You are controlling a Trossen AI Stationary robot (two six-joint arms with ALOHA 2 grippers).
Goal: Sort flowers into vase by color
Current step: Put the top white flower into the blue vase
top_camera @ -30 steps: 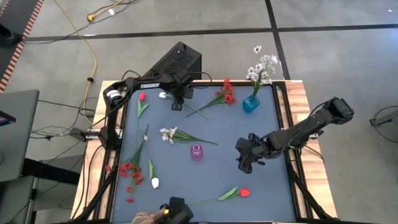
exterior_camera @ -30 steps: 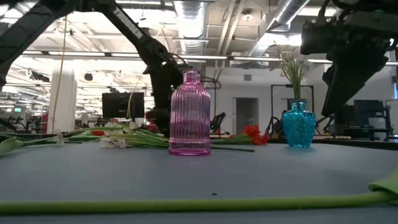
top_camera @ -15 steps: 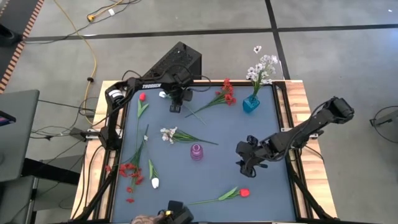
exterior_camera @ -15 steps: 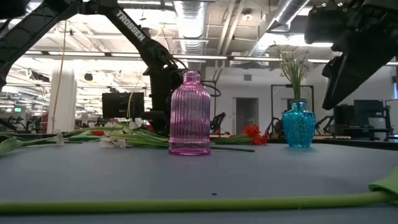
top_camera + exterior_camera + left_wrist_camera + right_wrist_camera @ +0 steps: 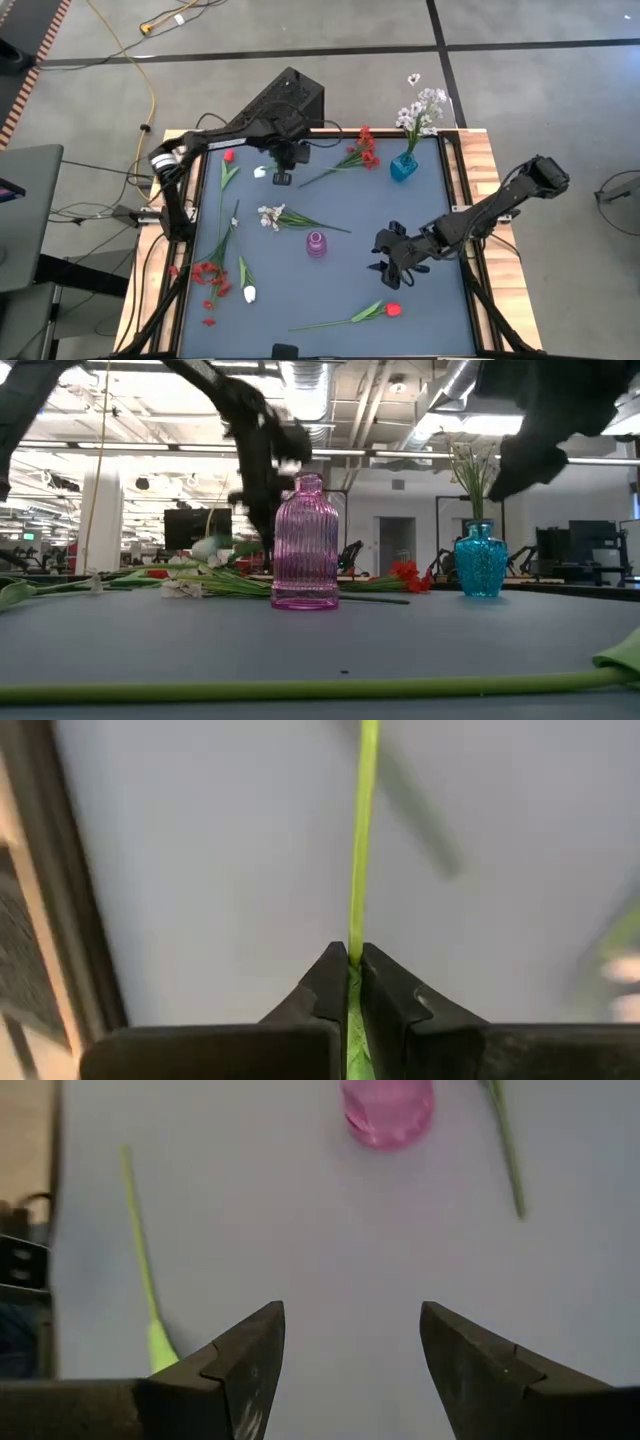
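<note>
Left tool (image 5: 349, 982) pinches green stem (image 5: 360, 850), apparently pointing nearly straight down.

From my station, the surface (image 5: 330, 215) reads as a matt blue-grey mat, smooth, framed by pale bare wood (image 5: 482, 160). The pink vase (image 5: 305, 543) looks like ribbed, glossy translucent glass or plastic; the teal vase (image 5: 481, 560) at two o'clock shines likewise. The left claw (image 5: 352, 982) shows matt black plastic fingers pinching a smooth green plastic stem (image 5: 362, 830).
</note>
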